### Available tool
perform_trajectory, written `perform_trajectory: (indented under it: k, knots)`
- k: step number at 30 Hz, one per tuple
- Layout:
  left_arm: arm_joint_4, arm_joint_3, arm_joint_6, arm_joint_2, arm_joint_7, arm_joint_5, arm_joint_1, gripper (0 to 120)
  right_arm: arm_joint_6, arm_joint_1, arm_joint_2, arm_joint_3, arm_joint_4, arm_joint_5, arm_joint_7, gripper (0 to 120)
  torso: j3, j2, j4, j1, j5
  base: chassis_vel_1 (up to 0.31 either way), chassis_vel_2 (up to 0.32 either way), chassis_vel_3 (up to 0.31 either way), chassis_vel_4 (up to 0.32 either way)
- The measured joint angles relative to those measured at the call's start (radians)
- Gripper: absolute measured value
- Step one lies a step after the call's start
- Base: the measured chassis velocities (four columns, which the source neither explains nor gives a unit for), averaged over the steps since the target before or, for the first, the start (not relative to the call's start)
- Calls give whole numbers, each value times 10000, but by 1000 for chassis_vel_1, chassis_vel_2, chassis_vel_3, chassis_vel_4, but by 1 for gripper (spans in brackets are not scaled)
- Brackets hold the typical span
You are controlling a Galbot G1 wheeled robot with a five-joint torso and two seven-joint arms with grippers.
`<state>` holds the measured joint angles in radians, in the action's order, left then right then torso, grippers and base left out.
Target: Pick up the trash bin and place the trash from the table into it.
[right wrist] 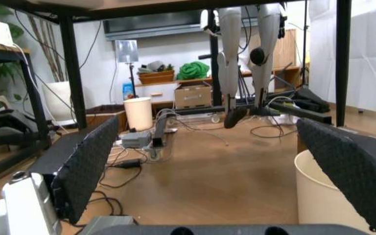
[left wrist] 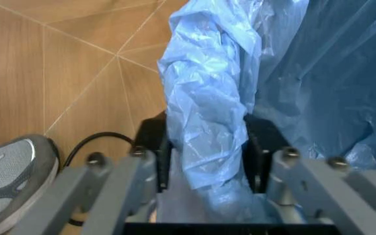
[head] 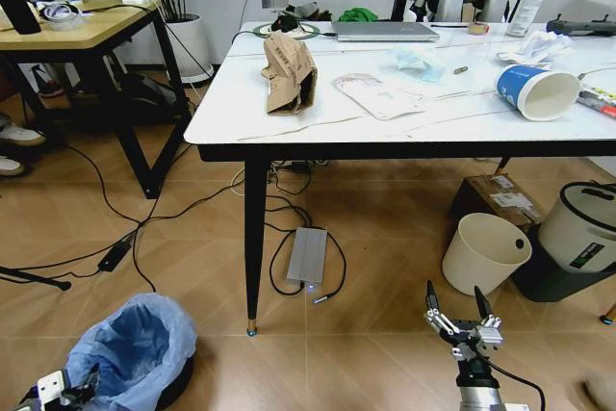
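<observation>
Left end effector clamped on the trash bin rim between its fingers, ready for lifting; right end effector idle, fingers spread, near floor.

— What is being seen under the marble top?
— A cream bin is being kept beside a cardboard box; cables are being spread across the floor.

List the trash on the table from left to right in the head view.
Crumpled brown paper bag → flat clear package → light-blue wrapper → blue paper cup.
</observation>
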<state>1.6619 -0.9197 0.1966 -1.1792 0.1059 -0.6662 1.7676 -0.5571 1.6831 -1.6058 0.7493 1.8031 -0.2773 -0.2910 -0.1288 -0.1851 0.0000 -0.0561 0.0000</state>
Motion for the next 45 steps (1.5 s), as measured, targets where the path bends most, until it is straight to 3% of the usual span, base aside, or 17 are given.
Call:
perform_trajectory:
  k: [2,6,10,22,33,41,45]
  knots:
    - [0,-3,0,-2,-2,-2,0,29,0,3,1,0,1,0,0,100,0,0,0,0,0,0,0,0,0]
    - [7,0,-7,-98,-17,14,3,10,4,12,75,27,19,-27,7,100,0,0,0,0,1,0,0,0,0]
    - [59,24,-19,-165,-40,37,0,0,16,26,159,52,55,-113,12,100,0,-1,-2,0,1,0,0,0,0]
    - [265,-9,-155,-306,-501,480,195,0,15,60,252,70,59,-108,14,100,-1,-1,1,0,1,0,0,0,0]
    - [1014,231,-912,-380,-2074,1027,449,0,-11,386,290,289,195,150,22,100,-1,-1,0,0,-2,0,0,0,0]
    - [2304,645,-1178,-221,-3749,122,1322,0,21,585,293,442,410,480,102,100,-1,-1,0,0,1,0,0,0,0]
    - [3212,1012,-948,121,-3869,-627,2042,0,96,672,220,444,482,683,167,100,-1,-1,1,0,1,0,0,0,0]
